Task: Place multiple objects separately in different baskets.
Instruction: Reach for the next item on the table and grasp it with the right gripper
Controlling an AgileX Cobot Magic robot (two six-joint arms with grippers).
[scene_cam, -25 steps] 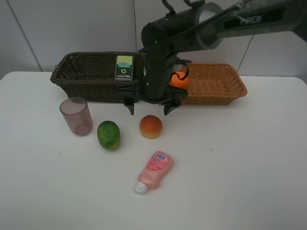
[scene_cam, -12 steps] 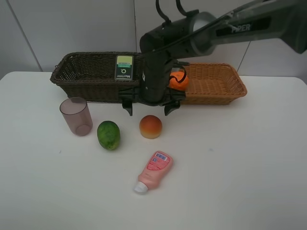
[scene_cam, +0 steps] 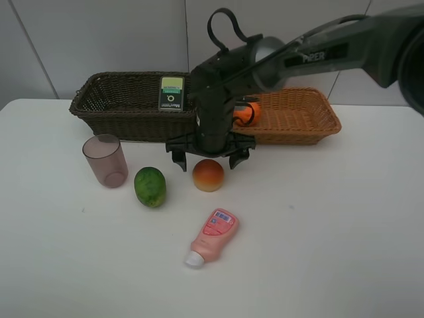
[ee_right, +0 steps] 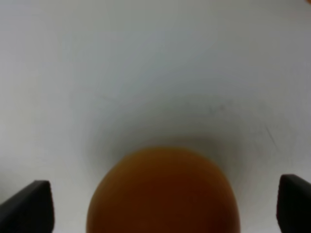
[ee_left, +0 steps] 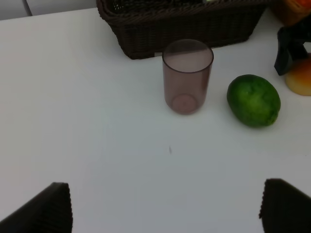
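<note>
right gripper (scene_cam: 207, 160): spread wide, fingers either side of the peach (scene_cam: 208, 175); I cannot tell whether they touch it.
left gripper (ee_left: 165, 208): spread, holding nothing, above bare table (scene_cam: 331, 232).
dark basket (scene_cam: 99, 109): holds the green-labelled box (scene_cam: 171, 93).
tan basket (scene_cam: 311, 122): holds the orange (scene_cam: 246, 112), which I see partly hidden by the arm.
cup (scene_cam: 105, 160): upright, in front of the dark basket.
green fruit (scene_cam: 150, 187): between cup and peach.
pink bottle (scene_cam: 212, 237): lying flat, cap toward the near edge.
</note>
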